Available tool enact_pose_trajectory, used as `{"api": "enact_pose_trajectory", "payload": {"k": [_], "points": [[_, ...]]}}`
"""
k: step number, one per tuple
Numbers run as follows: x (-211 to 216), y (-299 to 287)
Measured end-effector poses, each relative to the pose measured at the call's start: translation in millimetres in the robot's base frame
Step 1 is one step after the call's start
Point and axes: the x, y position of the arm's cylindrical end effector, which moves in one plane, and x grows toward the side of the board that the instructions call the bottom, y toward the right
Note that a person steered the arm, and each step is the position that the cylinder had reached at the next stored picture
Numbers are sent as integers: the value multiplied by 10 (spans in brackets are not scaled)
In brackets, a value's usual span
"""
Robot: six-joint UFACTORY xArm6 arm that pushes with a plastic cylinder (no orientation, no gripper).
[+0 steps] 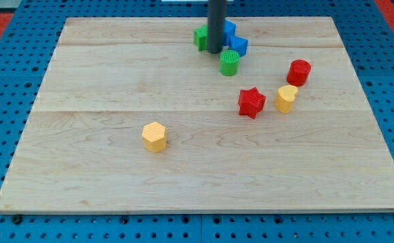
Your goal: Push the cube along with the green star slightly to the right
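**A:** Where to look on the wooden board (82, 169)?

**B:** At the far side, close to the middle. Look for the dark rod (216, 23) coming down, with my tip (215, 51) on the wood in a little crowd of blocks.

**A:** Any jaws to check, spread or pressed?

**B:** None to see. Just a plain rod, so nothing to pinch with. Only good for pushing.

**A:** And the things to push?

**B:** Green star (199, 37) just left of my tip, partly hidden behind the rod, looks like touching. Blue cube (239, 45) just right of my tip, very close. Hard to tell if touching. Another blue block (230, 28) a bit nearer, right beside the cube, triangular.

**A:** Anything in the way on the right?

**B:** Green cylinder (230, 63) just on the near side of the cube. Red cylinder (299, 71) well off to the right. Red star (251, 102) and yellow heart (286, 98) nearer and to the right, close together. Yellow hexagon block (154, 136) far off, near and left, no bother at all.

**A:** So how much done?

**B:** Probably very little. Sitting between star and cube, so a push right would move only the cube. Would guess: need to get round to the left of the star, then slide right a short way so star and cube go together. Best to stop soon, only a small move asked for
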Motion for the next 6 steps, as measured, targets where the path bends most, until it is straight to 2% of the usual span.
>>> {"api": "enact_pose_trajectory", "payload": {"k": [1, 3, 5, 6], "points": [[-143, -487], [-478, -442], [-481, 836], [-577, 886]]}}
